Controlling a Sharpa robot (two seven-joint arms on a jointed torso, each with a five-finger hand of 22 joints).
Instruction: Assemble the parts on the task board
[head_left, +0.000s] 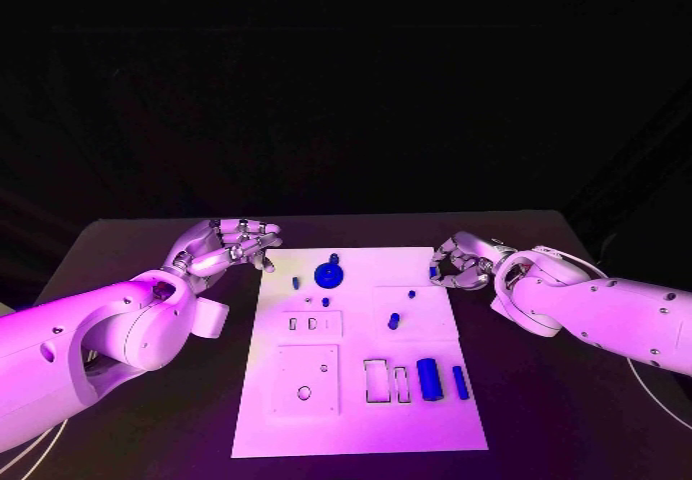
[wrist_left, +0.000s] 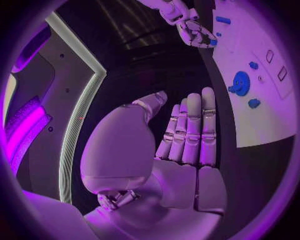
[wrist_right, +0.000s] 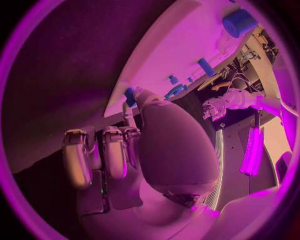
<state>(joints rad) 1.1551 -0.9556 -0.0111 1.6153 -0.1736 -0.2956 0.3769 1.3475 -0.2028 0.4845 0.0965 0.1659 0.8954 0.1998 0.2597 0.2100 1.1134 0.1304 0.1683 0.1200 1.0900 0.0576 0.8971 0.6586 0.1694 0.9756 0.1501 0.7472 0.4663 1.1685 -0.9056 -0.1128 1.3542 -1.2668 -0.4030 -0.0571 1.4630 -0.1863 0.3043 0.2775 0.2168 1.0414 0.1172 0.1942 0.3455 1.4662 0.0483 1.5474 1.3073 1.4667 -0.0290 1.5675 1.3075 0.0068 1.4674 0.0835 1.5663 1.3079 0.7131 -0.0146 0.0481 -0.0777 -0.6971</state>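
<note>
Flat white board (head_left: 361, 425) in the middle of the frame on a black table (head_left: 548, 420), long axis running from top to bottom of the head view. Near its top, a round blue gear (head_left: 329, 272). Lower right, a stout blue cylinder (head_left: 428, 378) and just beside it a thinner bar (head_left: 460, 382), both lying lengthwise up the frame next to two rectangular slots (head_left: 387, 382). Left hand (head_left: 228, 248) off the board's upper left corner, over bare table, released, fingers straight and side by side, grasping nothing. Right hand (head_left: 464, 262) at the board's upper right edge, fingers curled, closing on a small blue peg (head_left: 434, 270) at the fingertips. Nothing between either hand and the board.
</note>
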